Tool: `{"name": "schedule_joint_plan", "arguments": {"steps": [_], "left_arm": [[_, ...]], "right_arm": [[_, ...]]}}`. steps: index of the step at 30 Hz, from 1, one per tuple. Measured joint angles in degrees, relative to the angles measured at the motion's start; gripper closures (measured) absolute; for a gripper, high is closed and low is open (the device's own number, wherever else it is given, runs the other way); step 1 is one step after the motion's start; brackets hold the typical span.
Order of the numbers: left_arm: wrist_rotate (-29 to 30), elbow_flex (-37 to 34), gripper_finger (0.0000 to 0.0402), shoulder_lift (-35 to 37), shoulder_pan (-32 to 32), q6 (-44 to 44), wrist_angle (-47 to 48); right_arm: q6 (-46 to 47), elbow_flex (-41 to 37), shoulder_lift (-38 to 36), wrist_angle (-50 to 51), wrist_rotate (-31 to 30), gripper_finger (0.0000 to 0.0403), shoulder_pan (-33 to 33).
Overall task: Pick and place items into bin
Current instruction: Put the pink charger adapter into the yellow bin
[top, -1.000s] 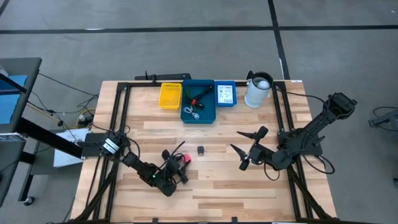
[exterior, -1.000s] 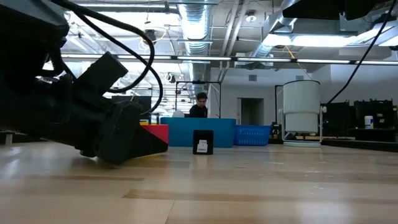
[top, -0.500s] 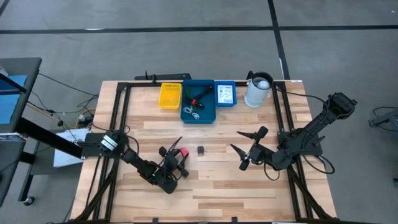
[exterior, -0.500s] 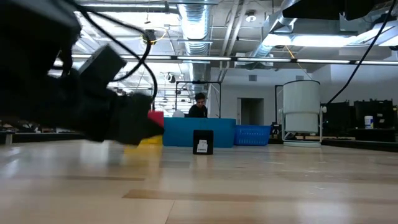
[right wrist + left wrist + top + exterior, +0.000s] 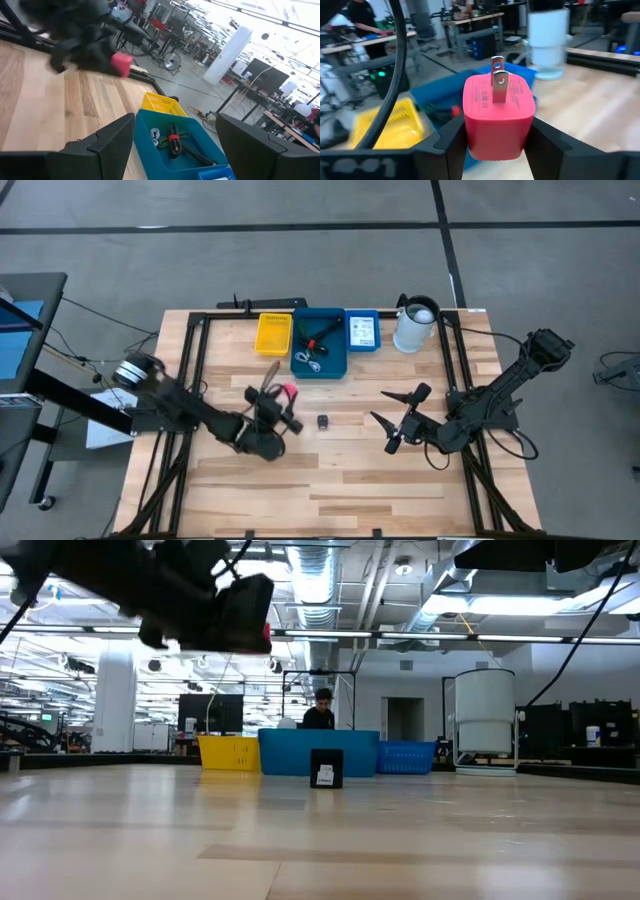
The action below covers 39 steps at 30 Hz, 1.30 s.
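Pink plug [image 5: 498,117] sits clamped in the left pincer [image 5: 272,412], raised short of the bin [image 5: 320,340]; released early, it misses. Right pincer [image 5: 398,420] waits wide open, empty.

A white jug [image 5: 415,326] stands at the table's [image 5: 360,480] far edge. A person [image 5: 320,710] sits in the room behind.

A pink-red plug cube [image 5: 498,116] with two metal prongs up sits clamped off the table. At its four o'clock, a small black block [image 5: 323,421] stands upright. The blue bin [image 5: 320,340] at twelve o'clock holds coiled cables [image 5: 318,335].
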State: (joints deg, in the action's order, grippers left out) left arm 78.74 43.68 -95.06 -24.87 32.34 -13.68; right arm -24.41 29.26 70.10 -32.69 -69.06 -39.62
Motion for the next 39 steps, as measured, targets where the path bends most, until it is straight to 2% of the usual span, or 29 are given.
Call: {"name": "schedule_joint_plan", "arguments": {"steps": [7,13,19,24,27,32,39], "left_arm": [[-3.27,0.02,0.0255,12.05,7.25,-4.01,11.26],[-9.15,0.04,0.0241,16.65,16.47,-6.95,15.98],[-19.17,0.04,0.0255,16.54,27.12,-9.34,16.07],[-21.93,0.07,0.0245,16.09,34.36,-9.36,16.13],[-23.67,0.07,0.0243,16.01,38.06,-9.35,16.53],[-30.87,0.07,0.0250,15.82,43.81,-9.27,16.16],[-39.44,0.09,0.0243,10.87,48.79,-9.18,14.16]], "right_arm": [[-0.01,0.00,0.00,0.00,-0.02,0.0127,0.00],[0.01,0.00,-0.01,-0.01,-0.02,0.0127,0.00],[2.14,0.00,-0.01,0.00,0.00,0.0127,0.00],[3.44,0.00,-0.01,0.11,0.00,0.0127,-0.07],[3.46,-0.02,-0.01,0.11,0.00,0.0127,-0.49],[3.46,-0.02,-0.01,0.13,0.02,0.0127,-0.48],[3.46,-0.02,-0.04,0.15,0.03,0.0127,-0.52]]}}
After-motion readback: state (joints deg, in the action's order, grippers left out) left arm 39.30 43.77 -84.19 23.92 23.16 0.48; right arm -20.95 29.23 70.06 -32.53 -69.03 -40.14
